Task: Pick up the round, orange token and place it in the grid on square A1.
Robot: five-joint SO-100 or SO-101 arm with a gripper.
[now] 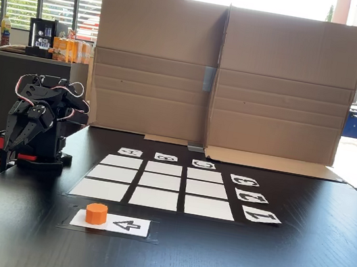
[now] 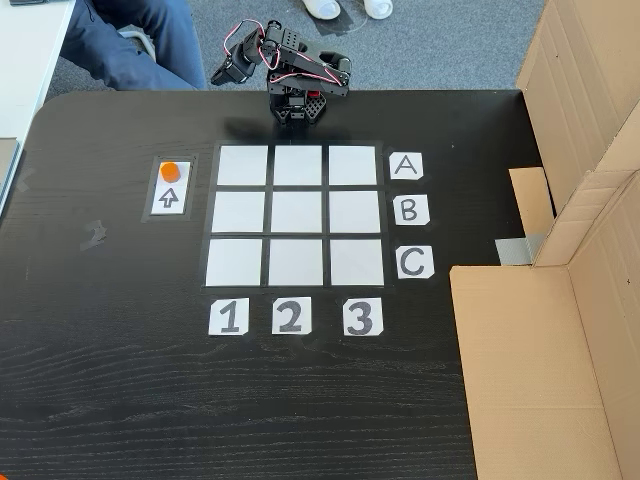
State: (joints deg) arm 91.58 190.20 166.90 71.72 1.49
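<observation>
**Token at rest on the arrow card, arm folded at the table edge, reach not yet begun.**

The token (image 1: 96, 213) stands upright on the white arrow card (image 1: 123, 224), at the end the arrow points to; in the top-down fixed view the token (image 2: 170, 170) lies just left of the grid (image 2: 296, 215), apart from it across a black gap. Square A1 (image 2: 242, 165) is the top-left cell there, in line with the "A" label (image 2: 405, 165) and the "1" label (image 2: 228, 316), hence the cell nearest the token. The gripper (image 1: 19, 136) hangs folded, tips downward, well apart from the token; whether its fingers are apart or together cannot be told. A sound pick probably calls for a descent from above with the fingers straddling the puck's sides, gripped low, then a short carry to the cell's middle on the black table (image 2: 110, 380).
</observation>
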